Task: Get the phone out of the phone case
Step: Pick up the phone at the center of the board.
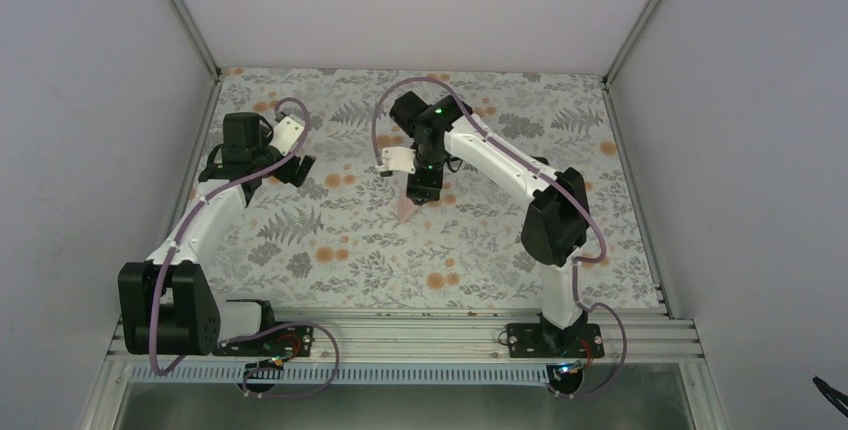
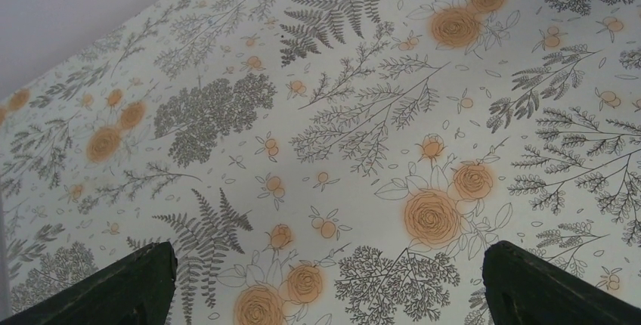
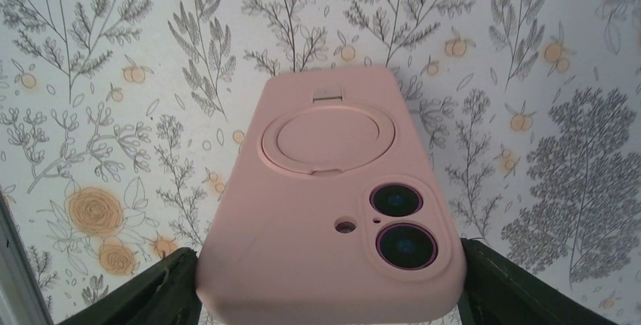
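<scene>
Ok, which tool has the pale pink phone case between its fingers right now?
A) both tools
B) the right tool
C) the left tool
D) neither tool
B: the right wrist view shows the pale pink phone case, camera lenses showing, between the right tool fingers; the left tool is open over bare floral tablecloth.

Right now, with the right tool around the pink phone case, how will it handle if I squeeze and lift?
The phone case looks matte and rubbery, so it probably grips rather than slips. Camera lenses fill its cut-out, so the phone seems inside: likely stiff and fairly heavy. The right tool brackets only one end, so it may droop.
</scene>
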`<action>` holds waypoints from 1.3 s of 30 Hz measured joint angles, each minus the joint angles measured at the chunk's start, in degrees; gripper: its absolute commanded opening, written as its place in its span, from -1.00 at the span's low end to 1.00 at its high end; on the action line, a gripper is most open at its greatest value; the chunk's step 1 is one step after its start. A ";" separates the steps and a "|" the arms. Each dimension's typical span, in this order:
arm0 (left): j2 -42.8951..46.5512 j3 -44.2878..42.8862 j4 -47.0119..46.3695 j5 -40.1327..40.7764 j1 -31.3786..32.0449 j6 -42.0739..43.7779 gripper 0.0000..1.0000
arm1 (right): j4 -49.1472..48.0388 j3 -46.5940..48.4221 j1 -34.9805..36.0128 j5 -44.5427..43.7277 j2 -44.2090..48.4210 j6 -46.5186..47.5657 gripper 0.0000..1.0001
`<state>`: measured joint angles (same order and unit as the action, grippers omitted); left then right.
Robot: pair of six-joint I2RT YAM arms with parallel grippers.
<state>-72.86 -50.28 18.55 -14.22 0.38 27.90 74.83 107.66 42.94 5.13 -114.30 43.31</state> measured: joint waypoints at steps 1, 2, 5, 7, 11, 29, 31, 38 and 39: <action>0.00 0.02 0.02 0.02 0.00 0.04 1.00 | 0.04 0.55 0.31 -0.02 -0.26 0.00 0.41; 0.00 0.02 0.00 0.04 0.00 0.15 1.00 | 0.04 1.16 0.68 -0.02 -0.55 -0.02 0.42; 0.00 0.37 -0.02 0.04 0.00 0.35 1.00 | -0.02 2.84 1.77 0.04 -1.51 -0.04 0.49; 0.00 0.87 0.04 0.07 0.00 0.48 1.00 | -0.15 3.82 2.47 0.09 -2.10 -0.07 0.52; 0.00 1.49 0.07 -0.31 0.00 0.98 1.00 | -0.48 5.53 3.50 0.55 -3.17 -0.11 0.54; -10.05 2.97 12.15 -25.88 1.46 17.66 0.79 | -3.76 8.68 4.20 5.35 -6.32 -0.26 0.59; -10.51 3.72 12.00 -27.78 2.01 19.19 0.51 | -4.00 9.01 4.33 5.53 -6.60 -0.26 0.60; -18.99 2.60 11.98 -30.62 5.46 22.60 -0.22 | -4.44 9.20 4.35 6.10 -6.93 -0.35 0.61; -19.74 2.58 11.98 -30.69 5.73 22.56 -0.24 | -4.37 9.20 4.26 6.16 -6.93 -0.33 0.61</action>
<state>-92.60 -47.70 30.52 -44.91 6.11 50.46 70.46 116.86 47.20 11.29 -121.23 42.98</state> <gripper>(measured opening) 0.404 0.807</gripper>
